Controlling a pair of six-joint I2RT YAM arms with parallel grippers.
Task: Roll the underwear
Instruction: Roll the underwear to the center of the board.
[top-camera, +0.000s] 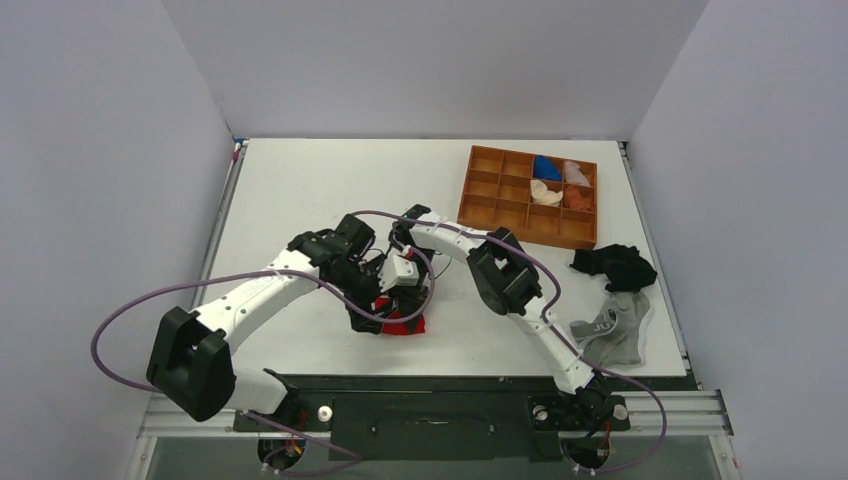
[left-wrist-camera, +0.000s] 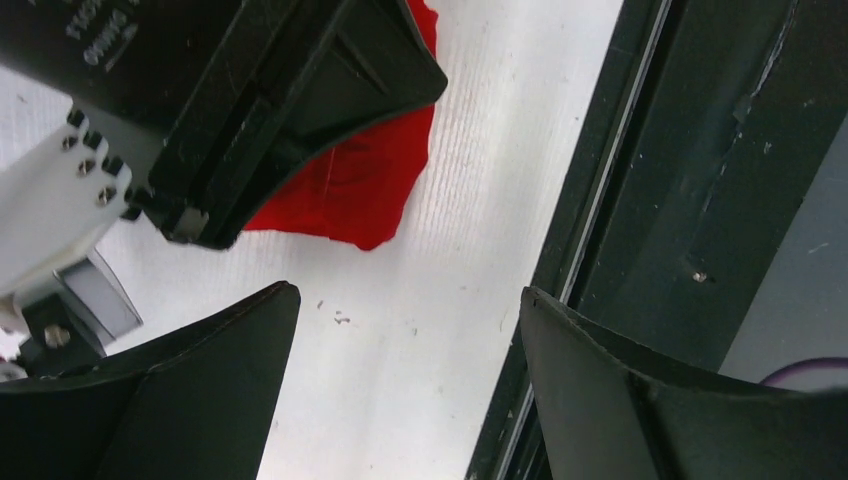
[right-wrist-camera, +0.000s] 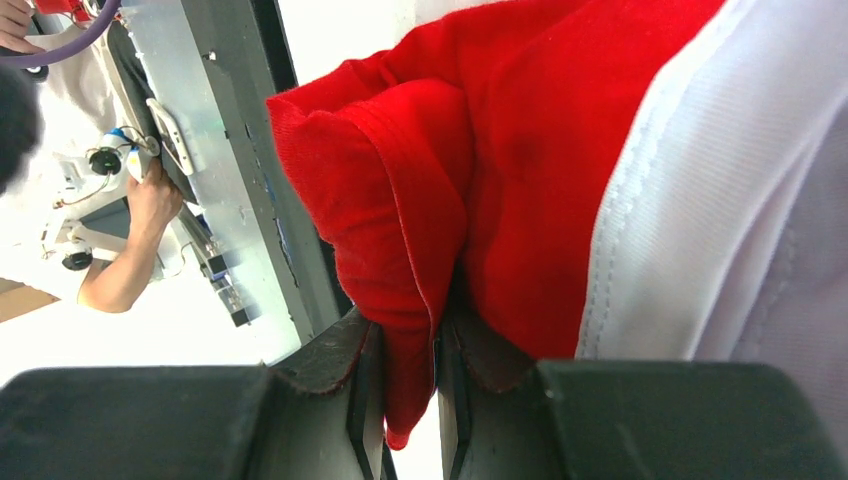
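- The bright red fabric briefs with white trim (top-camera: 408, 324) lie bunched on the white table top (top-camera: 300, 200), close to its near edge and between the two arms; the wrists hide most of the cloth from above, so I cannot tell how far the roll has got.
- The right gripper (right-wrist-camera: 440, 345) has its jaws almost together, pinching a doubled fold of the red cloth; the broad white waistband trim (right-wrist-camera: 680, 200) runs just beside the pinch; gripping a folded edge rather than a single layer is, I judge, meant to keep the turn from springing open.
- The left gripper (left-wrist-camera: 408, 295) hangs with its jaws spread wide and nothing between them; it is over bare table, just beside the rounded red edge of the briefs (left-wrist-camera: 350, 190) and near the dark front rail (left-wrist-camera: 620, 200); it touches no cloth; its place suggests it is ready to take or press the free side while the other arm holds.
- Seen from the left wrist, the black body of the right gripper (left-wrist-camera: 280, 100) sits over the red fabric, covering much of it.
- Well apart on the right are a brown wooden compartment tray (top-camera: 487, 188) with small blue, white and orange bundles in its far cells, a crumpled black garment (top-camera: 615, 265), and a grey garment with white lettering (top-camera: 610, 335); none of them is being handled.
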